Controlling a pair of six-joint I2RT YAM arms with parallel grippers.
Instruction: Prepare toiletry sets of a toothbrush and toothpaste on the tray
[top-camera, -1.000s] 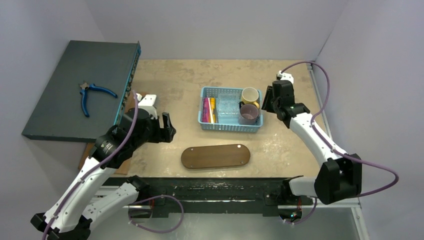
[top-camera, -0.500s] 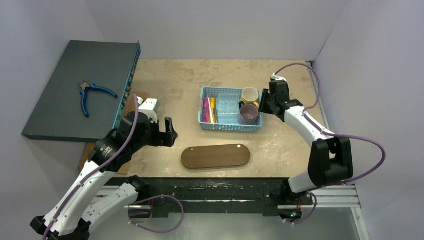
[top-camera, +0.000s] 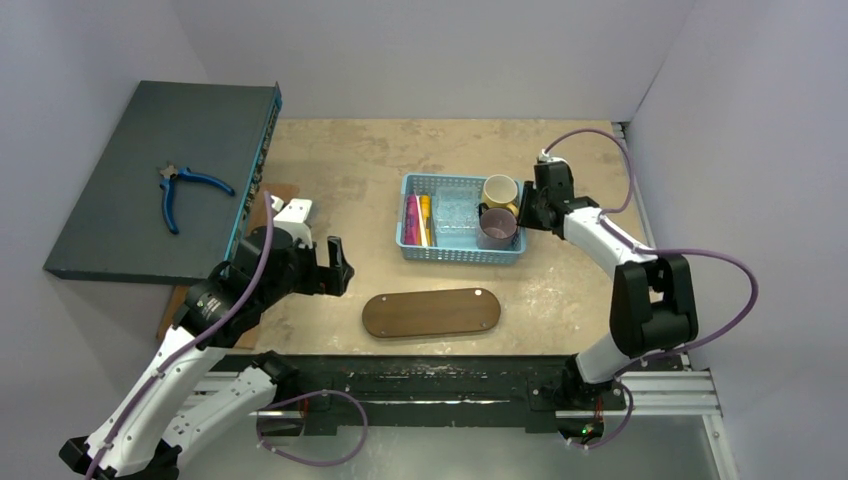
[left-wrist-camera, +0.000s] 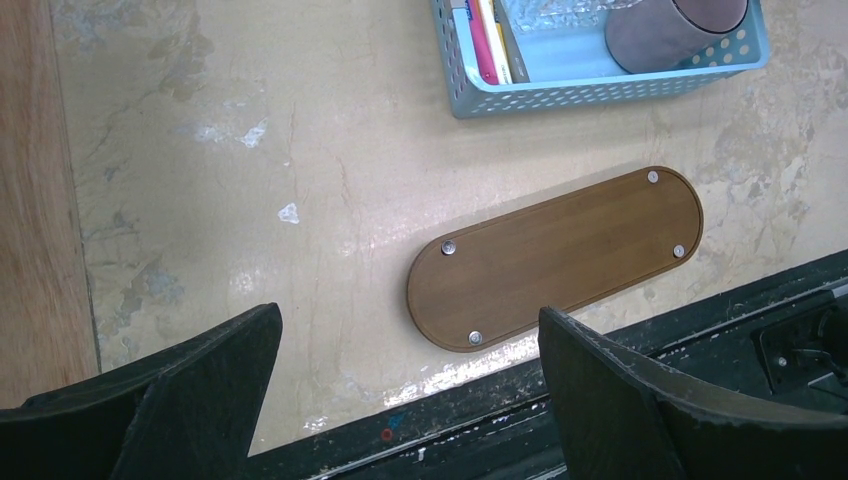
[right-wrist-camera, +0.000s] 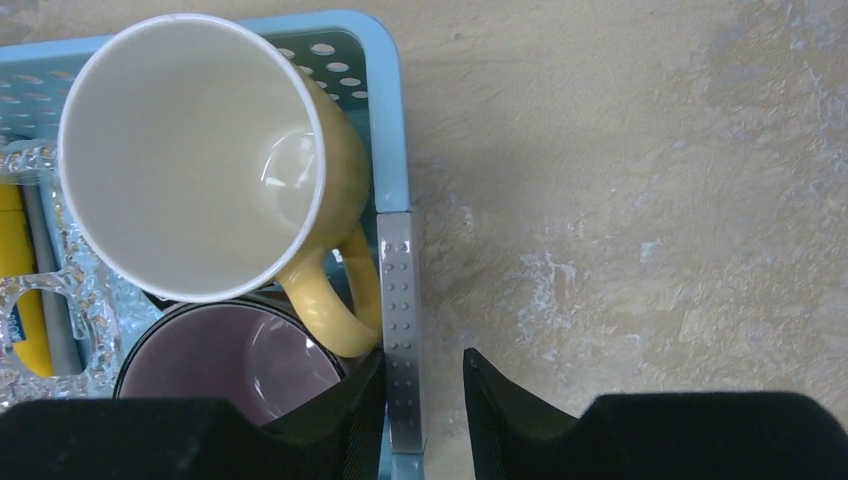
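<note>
The dark brown tray (top-camera: 430, 312) lies bare at the table's near edge, and also shows in the left wrist view (left-wrist-camera: 560, 255). The pink tube (top-camera: 410, 220), the yellow tube (top-camera: 425, 215) and a slim pale toothbrush (top-camera: 433, 228) lie in the left end of the blue basket (top-camera: 462, 255). My left gripper (top-camera: 338, 266) hovers open and empty left of the tray (left-wrist-camera: 408, 318). My right gripper (top-camera: 527, 212) straddles the basket's right rim (right-wrist-camera: 424, 355). One finger is inside by the mugs and one outside, with a small gap.
A yellow mug (right-wrist-camera: 190, 150) and a purple mug (right-wrist-camera: 235, 365) fill the basket's right end beside a clear plastic piece (top-camera: 455, 215). A grey studded strip (right-wrist-camera: 400, 320) sits on the right rim. A dark slab (top-camera: 130, 190) with blue pliers (top-camera: 185, 190) and a light board (left-wrist-camera: 30, 200) lie left.
My right gripper has moved left and down onto the basket's right rim, its arm folding inward. My left gripper has barely moved. The tray and basket have not moved.
</note>
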